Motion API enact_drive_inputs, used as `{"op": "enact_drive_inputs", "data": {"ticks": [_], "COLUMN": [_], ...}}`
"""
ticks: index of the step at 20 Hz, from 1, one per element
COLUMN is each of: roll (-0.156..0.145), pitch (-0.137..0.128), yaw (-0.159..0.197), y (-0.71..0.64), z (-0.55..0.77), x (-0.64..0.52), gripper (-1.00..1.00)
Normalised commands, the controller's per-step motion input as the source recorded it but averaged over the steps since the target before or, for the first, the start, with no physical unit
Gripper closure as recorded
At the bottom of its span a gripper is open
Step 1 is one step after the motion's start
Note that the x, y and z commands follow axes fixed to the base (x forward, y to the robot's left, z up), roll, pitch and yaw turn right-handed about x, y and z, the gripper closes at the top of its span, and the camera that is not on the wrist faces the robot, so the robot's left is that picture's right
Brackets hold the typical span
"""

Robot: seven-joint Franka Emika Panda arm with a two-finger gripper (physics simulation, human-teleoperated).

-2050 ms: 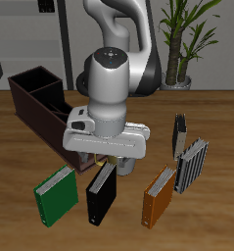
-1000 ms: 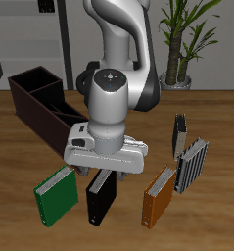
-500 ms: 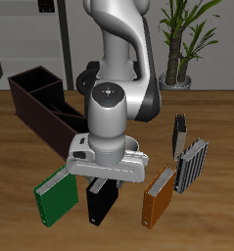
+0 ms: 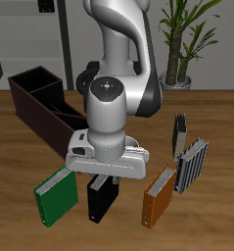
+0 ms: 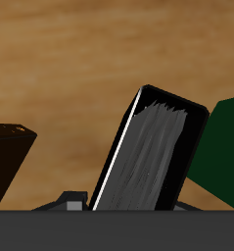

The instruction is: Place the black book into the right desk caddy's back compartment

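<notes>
The black book (image 4: pixel 101 201) is upright near the table's front edge, between a green book (image 4: pixel 57 194) and an orange one (image 4: pixel 158 199). My gripper (image 4: pixel 103 179) hangs directly over the black book's top edge, fingers closed on it, mostly hidden under the hand. In the wrist view the black book (image 5: pixel 153 147) fills the middle, its white page edge showing. The right desk caddy (image 4: pixel 23 110), long and dark brown, lies farther back. Its back compartment (image 4: pixel 32 86) is the squarish end cell, with nothing in it.
A black-and-white striped book (image 4: pixel 192 162) and a thin dark grey book (image 4: pixel 179 132) stand beyond the orange book. A potted plant (image 4: pixel 182 39) is at the back. The green book (image 5: pixel 221 147) and the orange book flank the black book in the wrist view.
The arm has come down and toward the front edge, bringing the gripper from above the books onto the black book's top. The black book has risen slightly; the other books have not moved.
</notes>
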Motion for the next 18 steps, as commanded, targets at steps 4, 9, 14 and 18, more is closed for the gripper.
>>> {"op": "enact_drive_inputs", "data": {"ticks": [4, 9, 14, 18], "roll": [0.006, -0.008, 0.007, -0.001], "pitch": [-0.063, -0.080, -0.073, -0.072], "yaw": [0.029, 0.062, 0.063, 0.039], "y": [-0.06, -0.09, -0.05, -0.09], "z": [0.42, 0.48, 0.44, 0.47], "x": [-0.21, -0.26, -0.38, -0.48], "gripper": [1.00, 1.00, 1.00, 1.00]}}
